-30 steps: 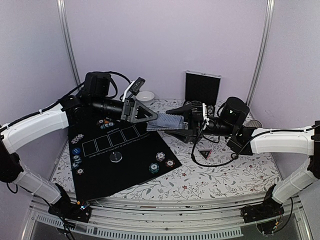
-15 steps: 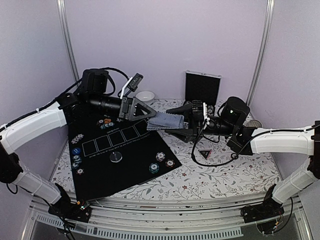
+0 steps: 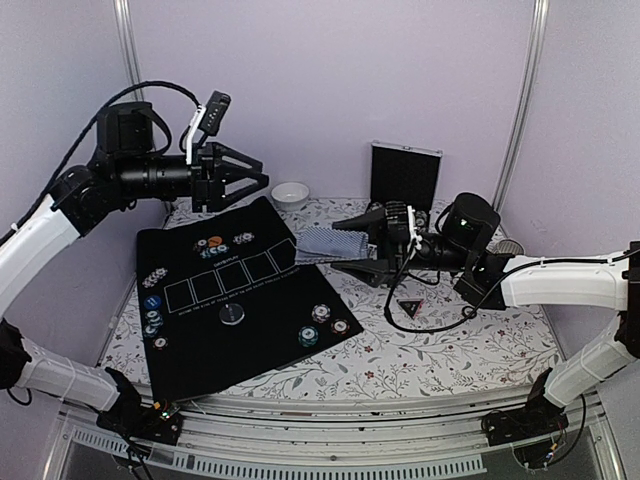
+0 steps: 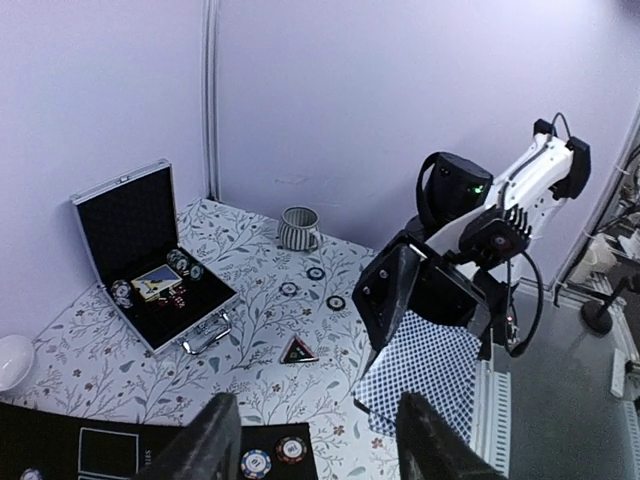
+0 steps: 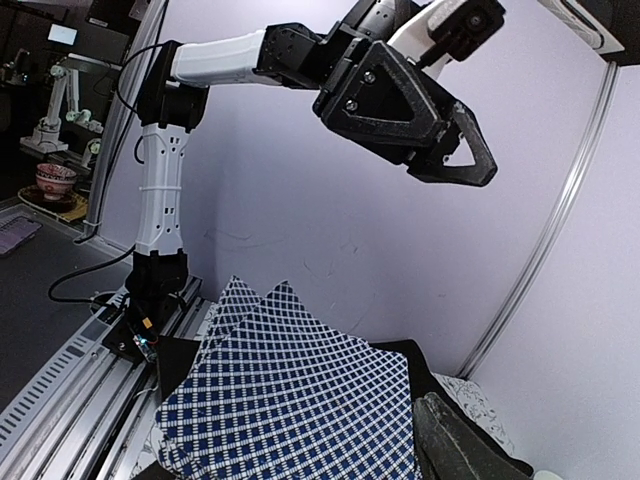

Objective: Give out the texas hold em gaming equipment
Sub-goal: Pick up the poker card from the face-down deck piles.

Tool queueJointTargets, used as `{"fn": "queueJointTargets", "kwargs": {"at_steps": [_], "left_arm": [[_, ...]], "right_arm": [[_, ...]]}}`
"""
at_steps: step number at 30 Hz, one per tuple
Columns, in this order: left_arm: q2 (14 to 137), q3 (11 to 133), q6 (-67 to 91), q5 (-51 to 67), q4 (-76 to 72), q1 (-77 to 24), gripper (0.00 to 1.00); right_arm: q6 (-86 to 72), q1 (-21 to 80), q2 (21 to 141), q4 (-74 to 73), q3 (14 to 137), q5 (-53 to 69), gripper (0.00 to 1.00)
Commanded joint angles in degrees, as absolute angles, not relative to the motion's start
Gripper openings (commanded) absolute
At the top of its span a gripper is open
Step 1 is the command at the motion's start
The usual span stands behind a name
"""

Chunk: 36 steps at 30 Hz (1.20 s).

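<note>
The right gripper [image 3: 355, 245] holds a blue-and-white checked cloth in the air above the far right corner of the black mat [image 3: 250, 350]. In the right wrist view the checked cloth fills the lower part of the picture. The left gripper [image 3: 250, 180] is raised high above the far left part of the table [image 3: 450, 350], its jaws stand apart and there is nothing between them. Poker chips [image 3: 320, 326] lie in a small group near the right corner of the mat; others lie along its left edge and near its far edge. The round grey button [image 3: 232, 314] rests near the middle of the mat. The triangular marker [image 3: 409, 307] lies on the flowered table, just beside the mat's right edge. The case [image 3: 405, 178] and the white bowl [image 3: 291, 193] are at the table's far edge.
</note>
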<state>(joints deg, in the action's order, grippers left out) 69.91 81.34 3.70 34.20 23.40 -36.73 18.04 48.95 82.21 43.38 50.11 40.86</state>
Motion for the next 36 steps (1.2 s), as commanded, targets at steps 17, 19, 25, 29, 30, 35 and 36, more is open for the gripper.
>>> {"fn": "queueJointTargets", "kwargs": {"at_steps": [17, 19, 25, 29, 30, 35, 36], "left_arm": [[66.62, 75.83, -47.22, 24.40, 34.05, -52.85, 0.32], [67.13, 75.94, -48.03, 23.70, 34.01, -53.70, 0.32], [69.08, 76.63, -49.28, 22.07, 35.16, -55.26, 0.31], [68.85, 76.02, -49.31, 20.83, 33.69, -55.54, 0.29], [69.02, 76.09, -49.19, 21.05, 33.67, -55.79, 0.29], [69.43, 75.66, -49.42, 18.54, 32.57, -56.46, 0.27], [69.43, 75.46, -49.58, 18.53, 32.29, -56.55, 0.26]], "right_arm": [[17.61, 48.55, 80.47, 41.84, 51.36, 44.82, 0.59], [17.75, 48.53, 80.45, 41.84, 51.34, 44.90, 0.59], [18.01, 48.58, 80.41, 41.78, 51.25, 44.98, 0.59], [18.08, 48.55, 80.46, 41.91, 51.23, 45.17, 0.59], [18.03, 48.59, 80.42, 41.92, 51.25, 45.10, 0.59], [18.17, 48.59, 80.48, 41.92, 51.38, 45.21, 0.59], [18.11, 48.60, 80.46, 41.92, 51.37, 45.18, 0.59]]}}
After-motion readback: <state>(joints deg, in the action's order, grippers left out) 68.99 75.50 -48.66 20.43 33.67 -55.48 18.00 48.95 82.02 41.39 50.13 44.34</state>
